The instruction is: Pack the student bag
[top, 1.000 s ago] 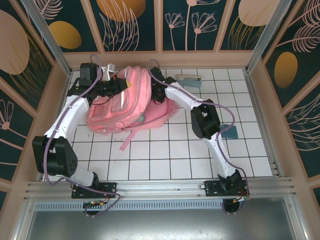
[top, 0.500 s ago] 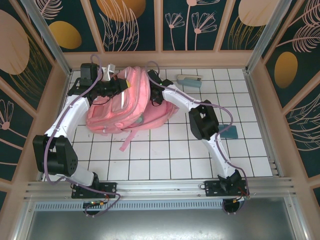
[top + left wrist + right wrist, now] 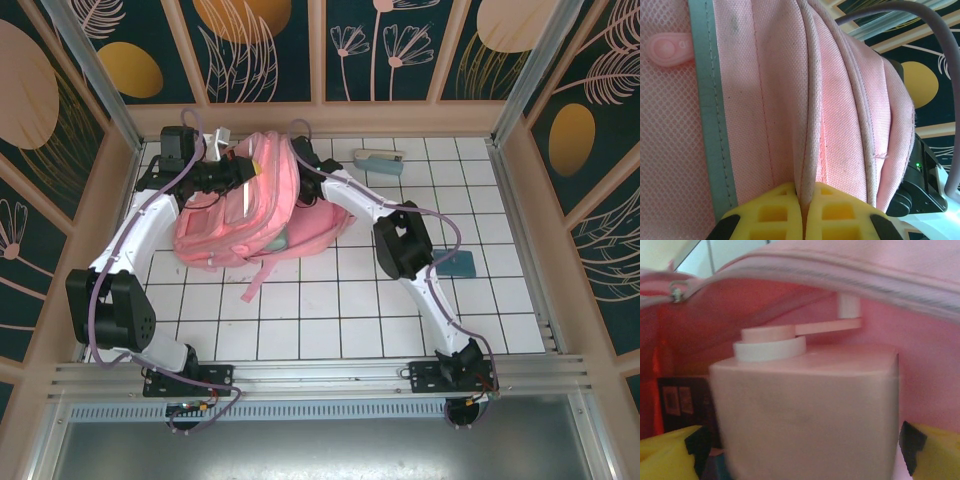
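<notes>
The student bag lay at the far left of the tiled worktop, between the two arms. The left tool was clamped tight on a piped seam of its pink fabric. The right tool sat inside the bag's mouth, its fingers spread wide on either side of a pale pump bottle, just clear of it.

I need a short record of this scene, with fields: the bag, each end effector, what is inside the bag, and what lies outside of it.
bag: pink backpack, lying on the white tiled table
left end effector: shut, pinching a fabric seam of the backpack
right end effector: inside the backpack, open, fingers wide on either side of a pump bottle
inside: pink pump bottle
outside: flat teal item beside the right arm; long grey item near the far wall
</notes>
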`<state>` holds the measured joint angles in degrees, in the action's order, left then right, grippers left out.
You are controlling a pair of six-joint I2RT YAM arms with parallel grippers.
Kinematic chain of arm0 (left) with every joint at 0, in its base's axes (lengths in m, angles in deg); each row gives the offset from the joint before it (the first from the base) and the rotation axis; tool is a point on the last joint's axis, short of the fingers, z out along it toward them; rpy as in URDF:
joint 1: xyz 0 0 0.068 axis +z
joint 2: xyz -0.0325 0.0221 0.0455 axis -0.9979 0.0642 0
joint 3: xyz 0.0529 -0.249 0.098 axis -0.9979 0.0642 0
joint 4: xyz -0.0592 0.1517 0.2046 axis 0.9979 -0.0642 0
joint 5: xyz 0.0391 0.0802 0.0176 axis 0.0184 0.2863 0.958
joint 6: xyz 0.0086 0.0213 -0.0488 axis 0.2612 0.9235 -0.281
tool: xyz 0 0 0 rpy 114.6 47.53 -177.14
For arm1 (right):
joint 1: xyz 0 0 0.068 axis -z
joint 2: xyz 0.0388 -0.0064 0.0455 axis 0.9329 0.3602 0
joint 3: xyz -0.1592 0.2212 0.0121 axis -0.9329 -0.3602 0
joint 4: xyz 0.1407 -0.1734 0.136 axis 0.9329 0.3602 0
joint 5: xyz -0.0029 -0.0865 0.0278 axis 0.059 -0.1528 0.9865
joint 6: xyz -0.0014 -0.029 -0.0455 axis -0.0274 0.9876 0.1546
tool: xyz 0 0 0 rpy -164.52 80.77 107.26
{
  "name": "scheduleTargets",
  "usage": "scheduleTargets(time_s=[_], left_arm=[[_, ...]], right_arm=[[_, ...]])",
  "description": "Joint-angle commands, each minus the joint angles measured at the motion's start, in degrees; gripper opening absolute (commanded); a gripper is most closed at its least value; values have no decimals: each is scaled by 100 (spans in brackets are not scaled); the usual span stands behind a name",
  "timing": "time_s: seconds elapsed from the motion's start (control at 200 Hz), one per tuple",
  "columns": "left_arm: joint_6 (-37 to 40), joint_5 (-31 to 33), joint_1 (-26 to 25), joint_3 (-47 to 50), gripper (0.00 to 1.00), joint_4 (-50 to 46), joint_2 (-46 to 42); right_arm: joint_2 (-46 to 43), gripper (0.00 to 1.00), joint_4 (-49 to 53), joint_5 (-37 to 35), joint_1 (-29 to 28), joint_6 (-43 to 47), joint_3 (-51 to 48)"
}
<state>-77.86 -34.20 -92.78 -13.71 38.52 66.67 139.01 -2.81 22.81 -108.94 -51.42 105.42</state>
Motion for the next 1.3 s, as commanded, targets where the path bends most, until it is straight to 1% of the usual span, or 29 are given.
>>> scheduleTargets(time_s=[0.0, 0.095, 0.195, 0.32, 0.435, 0.535, 0.72, 0.856, 0.961, 1.051, 1.216, 1.296], left_arm=[[79, -605, -53, -135, 0, 585, -50], [96, -578, -57, -136, 0, 558, -57], [106, -572, -57, -137, 0, 549, -47], [114, -571, -55, -149, 0, 549, -16], [123, -578, -57, -140, 0, 549, -10], [146, -564, -57, -117, 0, 531, -11], [253, -399, -55, -153, 0, 411, -11], [336, -237, -57, -261, 0, 288, 39], [359, -161, -57, -343, 0, 259, 93], [369, -183, -57, -399, 0, 269, 135], [363, -228, -57, -402, 0, 335, 213], [326, -265, -57, -386, 0, 399, 257]], right_arm=[[43, 99, -216, 198, -158, 203, 260], [-145, 99, -165, 110, -135, 367, 65], [-405, 99, -390, 165, -110, 588, -314], [-566, 99, -1066, 717, -48, 774, -724], [-310, 98, -1305, 1310, -15, 893, -447], [-163, 96, -1264, 1459, -18, 1048, -276], [-488, 97, -758, 783, 30, 1123, -573], [-1011, 99, -439, 256, 64, 1217, -1164], [-1528, 99, -320, -23, 128, 1159, -1918], [-2116, 99, -452, -149, 159, 1135, -2699], [-3187, 99, -250, -603, 271, 877, -3951], [-3718, 99, -143, -659, 409, 700, -4586]])
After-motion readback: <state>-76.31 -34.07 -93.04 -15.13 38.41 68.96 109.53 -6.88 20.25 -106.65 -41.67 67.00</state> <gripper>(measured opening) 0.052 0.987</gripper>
